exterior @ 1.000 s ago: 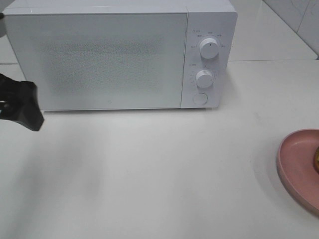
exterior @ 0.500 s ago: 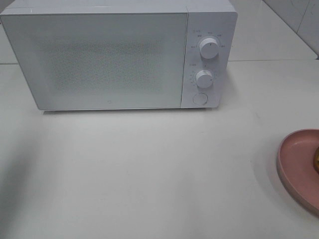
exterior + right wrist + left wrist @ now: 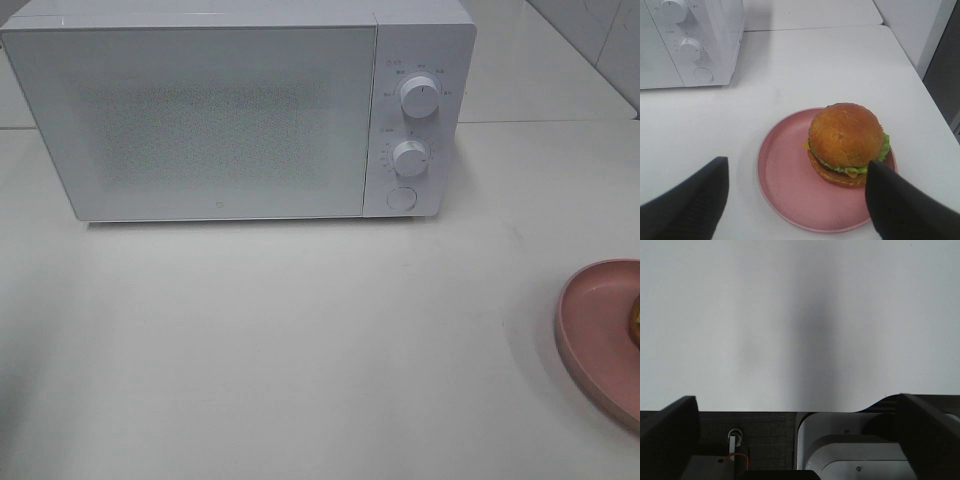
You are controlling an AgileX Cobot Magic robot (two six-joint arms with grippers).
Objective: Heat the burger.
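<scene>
The burger (image 3: 846,142) sits untouched on its pink plate (image 3: 785,185) beneath the open right claw (image 3: 795,200), the microwave (image 3: 220,120) door shut, everything left.

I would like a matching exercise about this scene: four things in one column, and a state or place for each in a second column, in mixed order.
Things:
1. white box-shaped microwave
2. burger with glossy golden-brown bun
3. round pink plate
4. right gripper

States or places:
A. open, holding nothing
B. door closed
C. lies on the white table
D. sits on the plate

Pairs: 1-B, 2-D, 3-C, 4-A
</scene>
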